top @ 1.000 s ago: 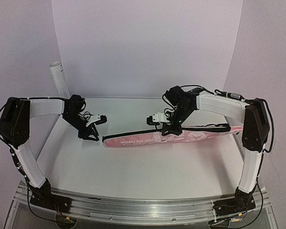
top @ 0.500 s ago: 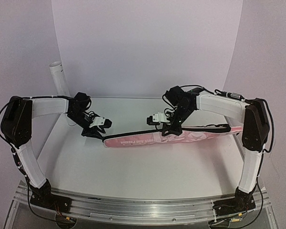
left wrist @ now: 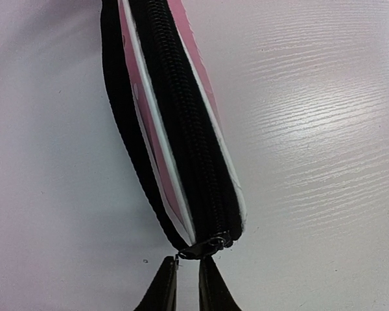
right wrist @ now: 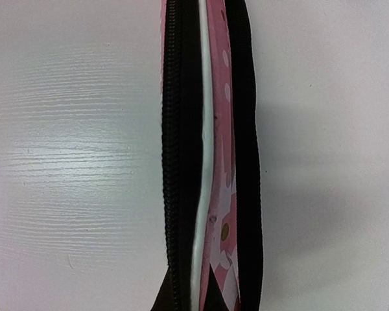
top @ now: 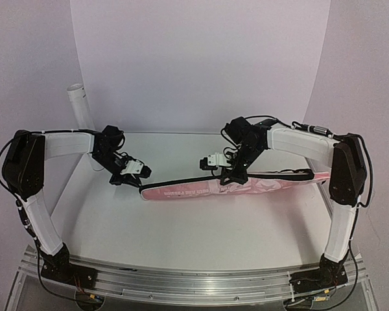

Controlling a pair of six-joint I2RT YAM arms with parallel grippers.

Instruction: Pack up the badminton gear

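The rackets and shuttlecocks are out of view. The long pink bag [top: 214, 189] lies across the table with its black zipper closed. My left gripper [top: 141, 176] is at the bag's left end. In the left wrist view its jaws [left wrist: 187, 272] stand a narrow gap apart, with nothing between them. The zipper pull [left wrist: 204, 246] lies just beyond the tips and touches the left one. My right gripper [top: 232, 178] sits on the bag's middle. In the right wrist view it [right wrist: 188, 301] pinches the bag's [right wrist: 214, 162] white-piped edge beside the zipper.
A tall white tube [top: 81, 107] stands at the back left against the wall. The bag's black strap [top: 292, 172] runs along its right half. The white table [top: 194, 227] ends at a metal rail in front, where the arm bases stand.
My left gripper has turned and narrowed its jaws at the bag's left end, by the zipper pull. The right arm and the bag have not moved.
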